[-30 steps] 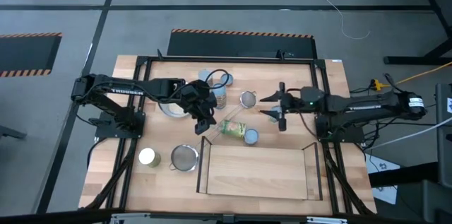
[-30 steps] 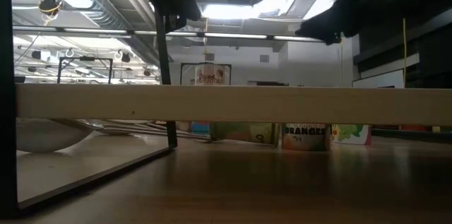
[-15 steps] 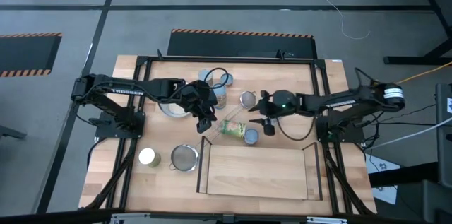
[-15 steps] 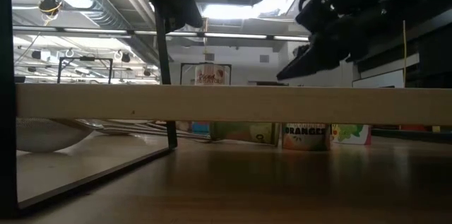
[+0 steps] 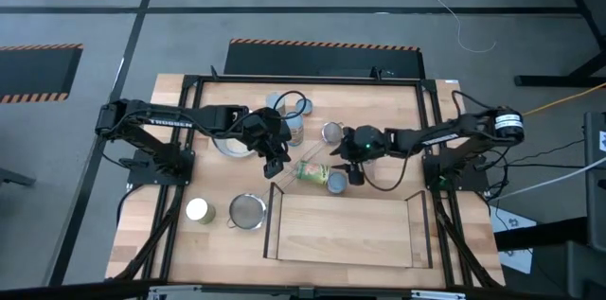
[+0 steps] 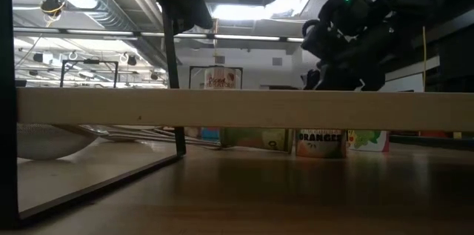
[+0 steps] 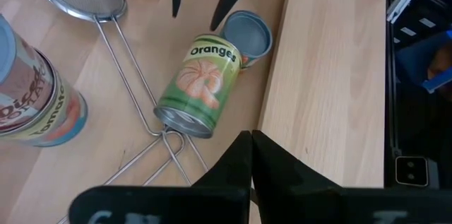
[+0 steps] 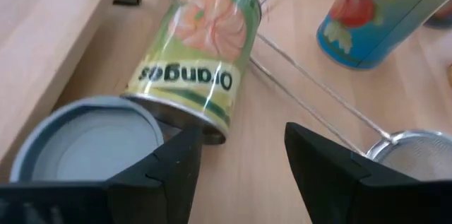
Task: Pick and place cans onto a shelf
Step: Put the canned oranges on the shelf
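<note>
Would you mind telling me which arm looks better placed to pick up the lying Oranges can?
Probably the right. Its pincer is open and hangs right at the Oranges can, fingers apart. The left pincer is shut, also close by that can.

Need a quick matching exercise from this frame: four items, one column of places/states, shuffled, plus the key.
Items:
1. Oranges can
2. shelf
3. right gripper
4. left gripper

States:
A. fingers closed, held beside the fallen can
B. lying on its side on the table
C. open, above the upright can with the pale grey top
D. no cans on its board

Pairs: 1-B, 2-D, 3-C, 4-A
</note>
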